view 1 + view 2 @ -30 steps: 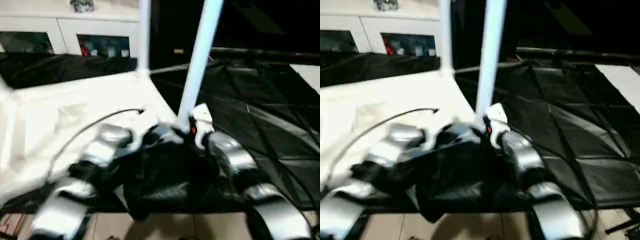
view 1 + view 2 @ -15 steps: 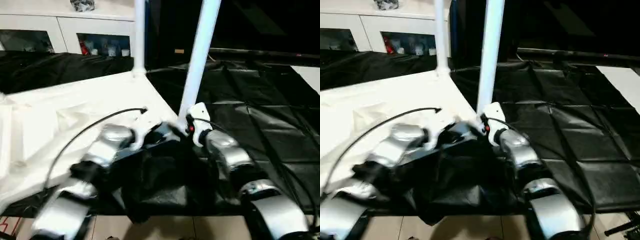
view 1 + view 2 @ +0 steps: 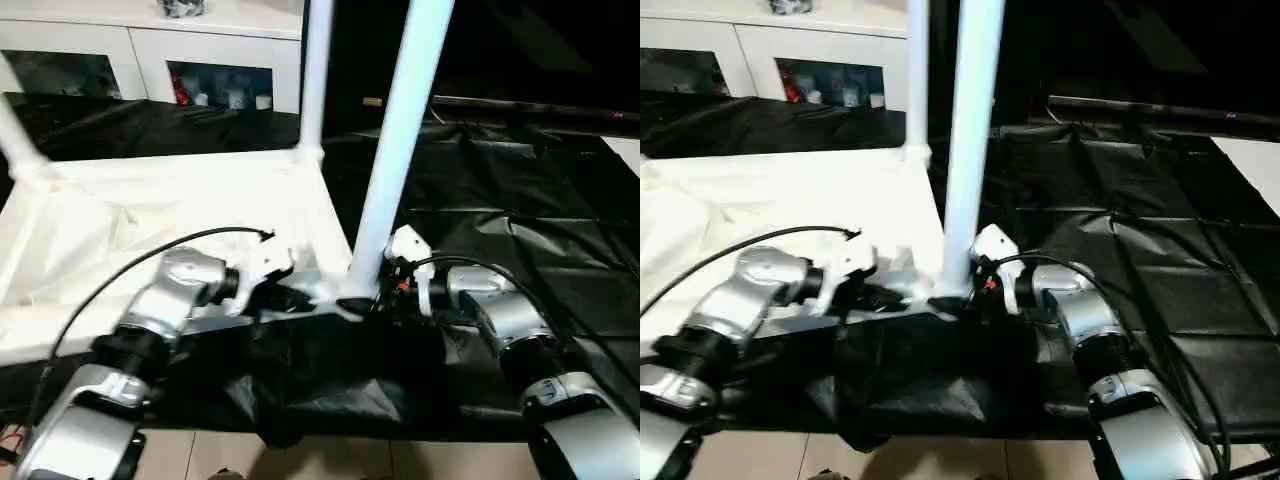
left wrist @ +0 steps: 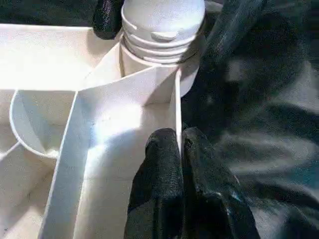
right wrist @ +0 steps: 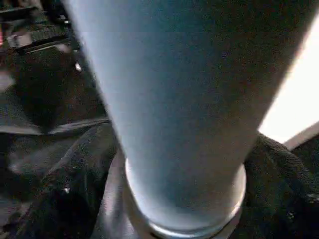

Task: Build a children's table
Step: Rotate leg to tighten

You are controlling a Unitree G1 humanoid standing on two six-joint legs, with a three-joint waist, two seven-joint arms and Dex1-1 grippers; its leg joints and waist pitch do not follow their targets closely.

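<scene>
The white children's table top (image 3: 150, 220) lies upside down on a black sheet. Its ribbed underside faces up. A thick white leg (image 3: 400, 140) stands upright in the near corner socket. A second leg (image 3: 316, 70) stands at the far corner and a third (image 3: 15, 140) at the left. My left gripper (image 4: 180, 142) is shut on a thin wall of the top's rim, right beside that socket. My right gripper (image 3: 375, 300) is open, with one black finger (image 5: 75, 189) on each side of the near leg's base.
The black sheet (image 3: 520, 200) spreads to the right and behind the table. A white cabinet with glass doors (image 3: 150, 60) stands at the back left, and a dark bar (image 3: 530, 105) runs along the back right. Tiled floor (image 3: 330, 460) shows in front.
The camera has shifted. My right forearm has swung lower and now reaches in sideways at the near leg's base. My left gripper keeps its hold on the rim.
</scene>
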